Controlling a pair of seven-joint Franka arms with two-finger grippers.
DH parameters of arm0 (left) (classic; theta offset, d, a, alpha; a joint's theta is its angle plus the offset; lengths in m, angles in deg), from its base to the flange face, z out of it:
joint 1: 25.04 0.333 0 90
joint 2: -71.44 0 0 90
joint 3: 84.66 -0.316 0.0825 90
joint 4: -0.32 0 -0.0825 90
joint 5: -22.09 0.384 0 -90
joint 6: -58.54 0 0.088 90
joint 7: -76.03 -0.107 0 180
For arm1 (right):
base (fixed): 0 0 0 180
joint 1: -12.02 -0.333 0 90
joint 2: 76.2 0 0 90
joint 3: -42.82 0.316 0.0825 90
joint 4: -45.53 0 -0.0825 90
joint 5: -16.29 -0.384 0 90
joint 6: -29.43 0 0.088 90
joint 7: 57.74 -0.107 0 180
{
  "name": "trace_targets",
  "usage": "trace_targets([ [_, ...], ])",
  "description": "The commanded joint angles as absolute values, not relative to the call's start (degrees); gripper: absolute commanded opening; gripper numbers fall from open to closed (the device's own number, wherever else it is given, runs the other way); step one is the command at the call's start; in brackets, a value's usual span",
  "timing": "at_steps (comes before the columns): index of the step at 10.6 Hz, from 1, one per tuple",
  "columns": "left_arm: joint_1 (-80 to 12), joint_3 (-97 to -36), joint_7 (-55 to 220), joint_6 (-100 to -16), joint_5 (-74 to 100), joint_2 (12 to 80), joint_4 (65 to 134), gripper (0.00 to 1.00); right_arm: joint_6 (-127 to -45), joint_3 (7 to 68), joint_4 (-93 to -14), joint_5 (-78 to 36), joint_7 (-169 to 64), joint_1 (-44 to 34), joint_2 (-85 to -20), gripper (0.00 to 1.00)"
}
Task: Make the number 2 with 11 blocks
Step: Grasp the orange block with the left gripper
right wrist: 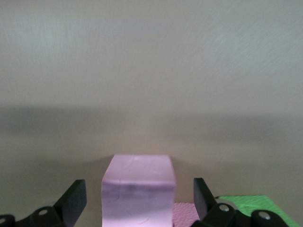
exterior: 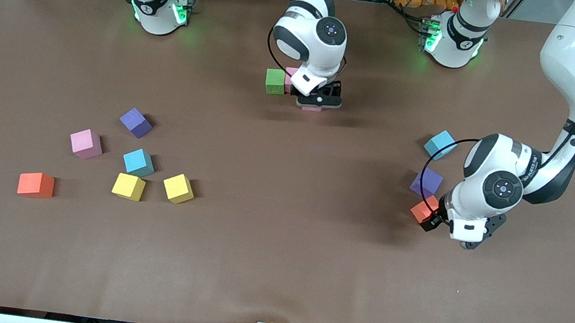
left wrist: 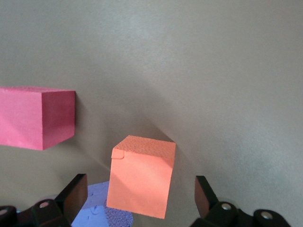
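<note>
1. The right gripper [exterior: 318, 101], at upper centre of the front view, has its fingers spread, with a pale pink block [right wrist: 138, 194] between them and clear of both pads.
2. Near that spot are a green block [exterior: 275, 81] and a pink block [exterior: 290, 79].
3. The left gripper [exterior: 431, 218], at right of the frame, is also spread around an orange block [left wrist: 140, 182], gaps on both sides.
4. Just above it lie a purple block [exterior: 426, 183] and a cyan block [exterior: 440, 144].
5. Six loose blocks [exterior: 139, 162] sit at lower left of the table [exterior: 275, 259].
</note>
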State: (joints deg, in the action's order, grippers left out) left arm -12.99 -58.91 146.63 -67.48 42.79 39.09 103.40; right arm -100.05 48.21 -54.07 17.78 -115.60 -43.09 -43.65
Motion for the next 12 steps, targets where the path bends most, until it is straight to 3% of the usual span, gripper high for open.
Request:
trace_targets([
  [1, -13.4, -59.3, 148.5, -67.7, 42.2, 38.8, 104.0, 1.0, -97.4, 48.6, -54.9, 18.1, -112.0, -37.8, -46.7, 1.0],
  [8, -13.4, -59.3, 148.1, -70.1, 44.2, 35.5, 104.1, 1.0, -92.6, 47.9, -55.0, 20.9, -82.6, -12.6, -48.2, 1.0],
  [10, -13.3, -59.3, 147.9, -70.3, 46.7, 34.4, 104.0, 1.0, -91.2, 47.5, -56.2, 23.0, -78.3, -8.9, -48.7, 1.0],
  [11, -13.3, -59.3, 147.6, -70.4, 48.1, 34.1, 103.9, 0.95, -91.2, 47.6, -56.8, 25.9, -76.7, -6.5, -48.6, 1.0],
  [12, -13.3, -59.3, 146.2, -70.6, 50.7, 33.6, 103.9, 0.76, -91.3, 47.6, -57.6, 26.6, -74.3, -4.3, -48.8, 1.0],
])
